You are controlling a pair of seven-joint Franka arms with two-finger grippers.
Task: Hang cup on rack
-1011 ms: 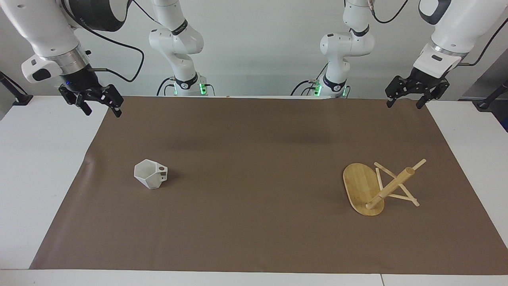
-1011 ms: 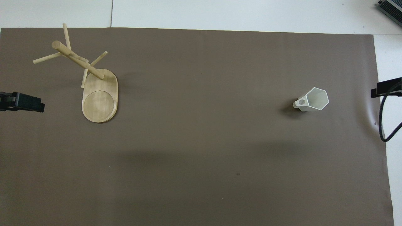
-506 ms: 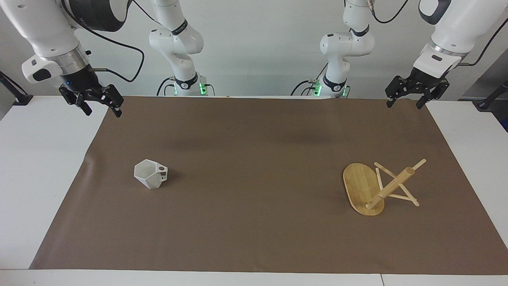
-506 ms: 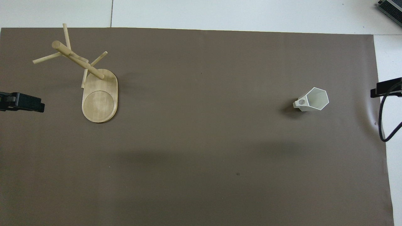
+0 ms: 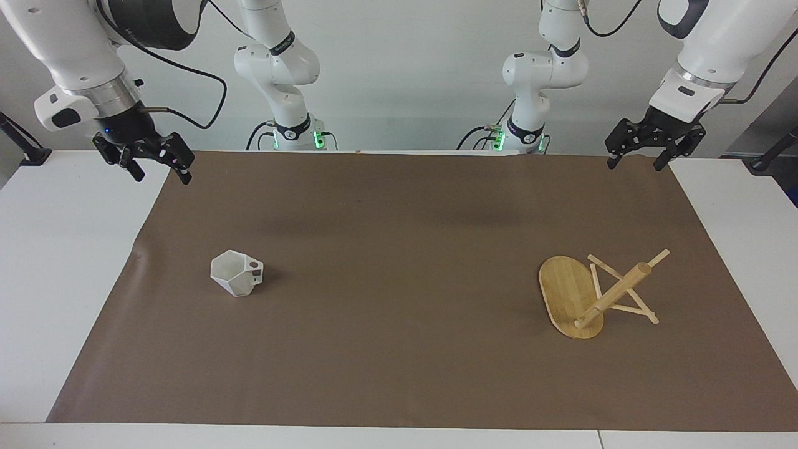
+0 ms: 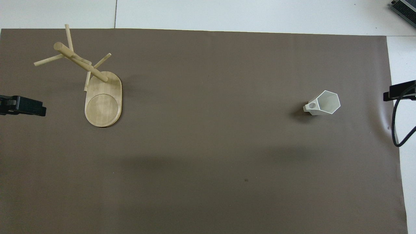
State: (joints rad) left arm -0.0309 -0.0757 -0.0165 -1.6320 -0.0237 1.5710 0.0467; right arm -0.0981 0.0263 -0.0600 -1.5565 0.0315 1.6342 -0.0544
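Note:
The cup (image 5: 236,273), a small white faceted mug, stands with its opening up on the brown mat toward the right arm's end; it also shows in the overhead view (image 6: 323,104). The bamboo rack (image 5: 592,296) stands upright on its oval base toward the left arm's end; it also shows in the overhead view (image 6: 94,81). My right gripper (image 5: 160,176) is open and empty, up in the air over the mat's end near the cup. My left gripper (image 5: 634,165) is open and empty over the mat's other end near the rack. Both arms wait.
A brown mat (image 5: 399,249) covers most of the white table (image 5: 56,262). A black cable (image 6: 398,130) hangs at the right arm's end. A dark device's corner (image 6: 404,8) shows at the table's end farthest from the robots.

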